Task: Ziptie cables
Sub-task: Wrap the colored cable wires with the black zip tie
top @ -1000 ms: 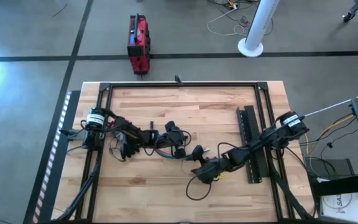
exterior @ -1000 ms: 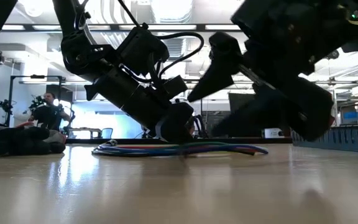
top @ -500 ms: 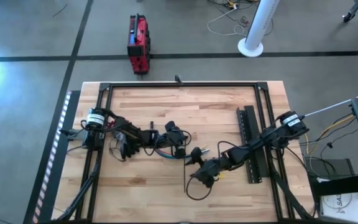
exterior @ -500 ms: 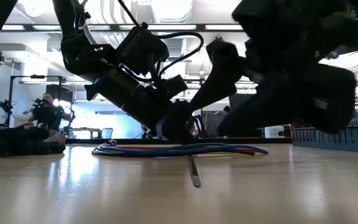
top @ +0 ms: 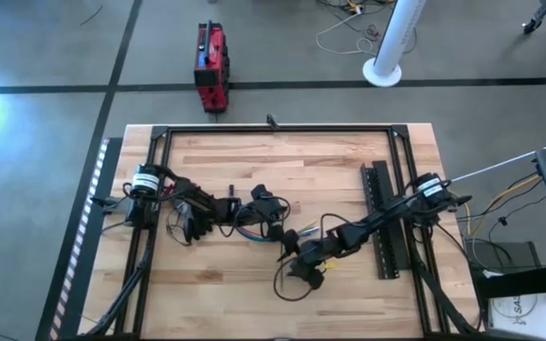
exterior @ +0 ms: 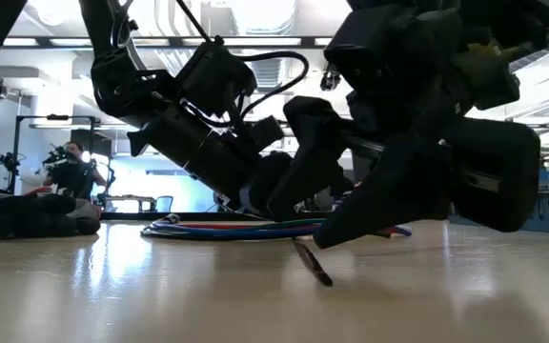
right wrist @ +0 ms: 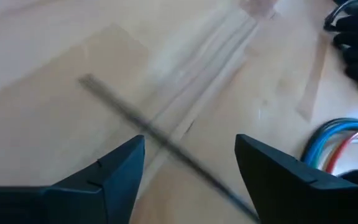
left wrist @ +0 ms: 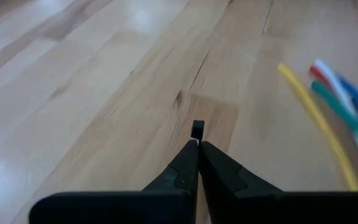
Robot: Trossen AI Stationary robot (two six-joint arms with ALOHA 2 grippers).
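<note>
Since the earlier frame your right gripper (top: 287,258) has come further in toward the left arm and dropped lower over the ziptie (right wrist: 160,142). The ziptie is a thin dark strip held at one end by your left gripper, running slantwise between your right fingers (right wrist: 114,171), which stand wide apart and touch nothing. The cables (exterior: 246,229) curve just beyond it. Your left gripper (left wrist: 197,144) is pinched closed on a small dark end (left wrist: 197,129) beside the cables.

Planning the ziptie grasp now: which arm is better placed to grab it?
Right. The right tool is open and straddles the ziptie held by the left tool. The left tool is shut on one end of the ziptie, beside the cables.
</note>
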